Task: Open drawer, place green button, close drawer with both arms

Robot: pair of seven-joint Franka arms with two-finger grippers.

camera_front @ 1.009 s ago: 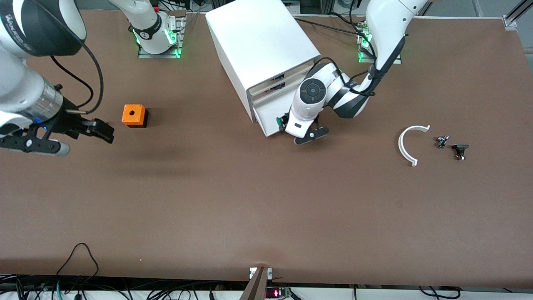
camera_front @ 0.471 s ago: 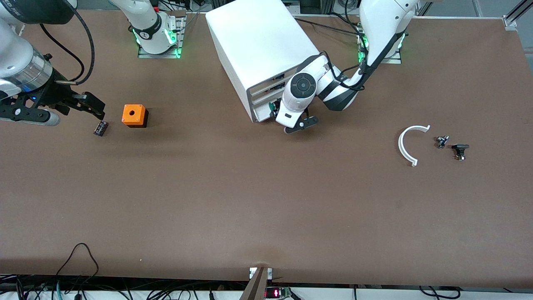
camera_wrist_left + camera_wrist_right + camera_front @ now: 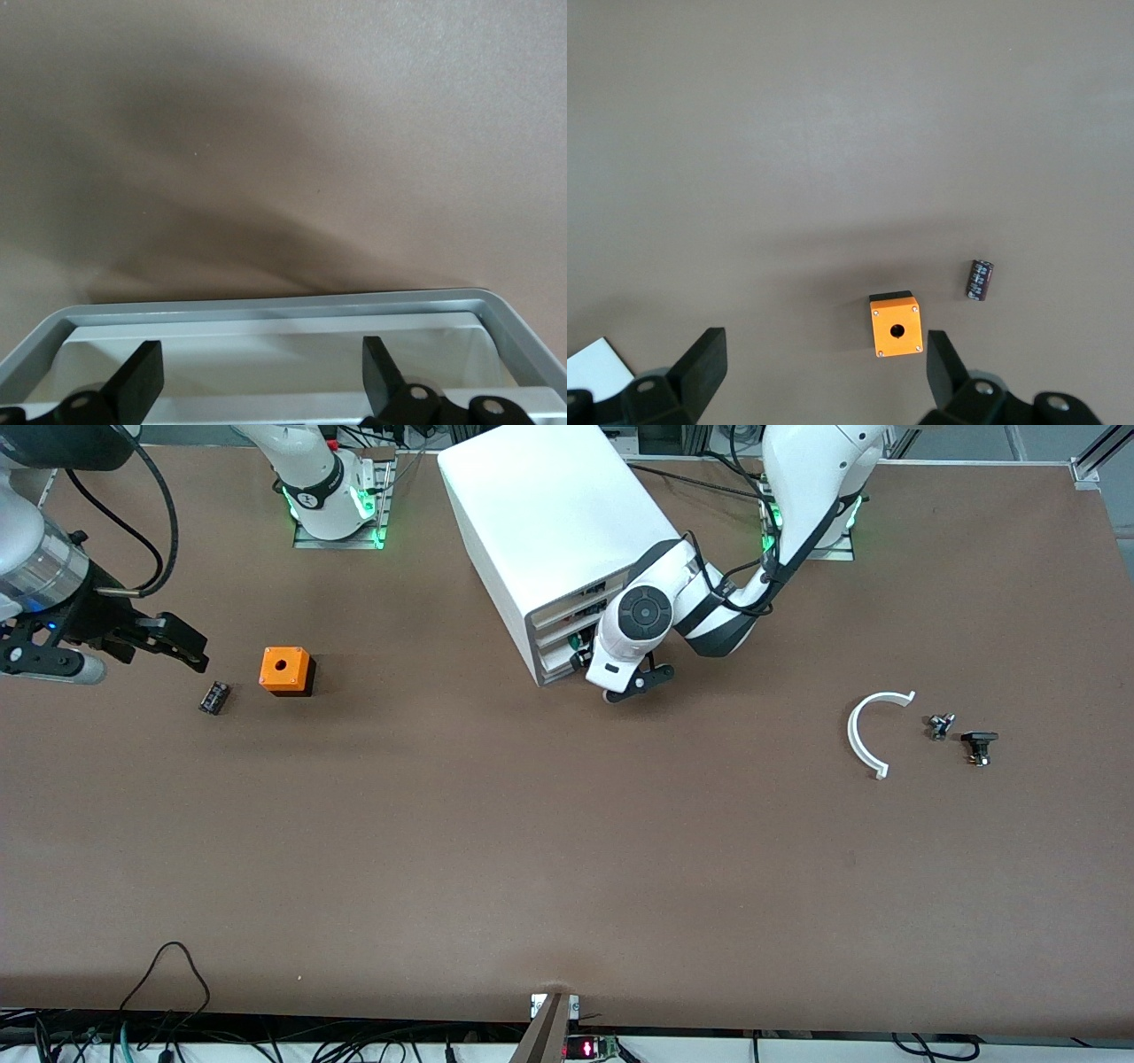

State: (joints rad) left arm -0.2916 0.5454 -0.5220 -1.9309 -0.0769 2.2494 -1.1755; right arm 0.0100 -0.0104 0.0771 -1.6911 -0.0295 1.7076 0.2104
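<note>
The left gripper (image 3: 611, 682) sits at the front of the white cabinet (image 3: 554, 509), low against the drawer (image 3: 560, 660). In the left wrist view its two black fingers (image 3: 142, 376) stand wide apart with nothing between them, over the grey rim and pale floor of the drawer (image 3: 275, 305); the finger bases are cut off by the frame edge. From the front camera the wrist covers most of the drawer front, so how far the drawer is pushed in cannot be judged. A speck of green shows beside the wrist at the cabinet face; whether that is the button cannot be told, and the button is not clearly seen in any view.

The right gripper (image 3: 182, 646) hangs over the table (image 3: 532, 850) near the edge at the right arm's end, its jaws spread and empty. Its wrist view shows both fingers (image 3: 700, 367) apart above the orange cube (image 3: 896, 327) and a small dark cylinder (image 3: 980, 280), which lie just beside each other, apart. In the front view the cylinder (image 3: 213, 697) is nearer the camera than the gripper, the cube (image 3: 285, 670) beside it.

Toward the left arm's end lie a white curved piece (image 3: 873, 731) and two small dark parts (image 3: 961, 735), too small to identify.
</note>
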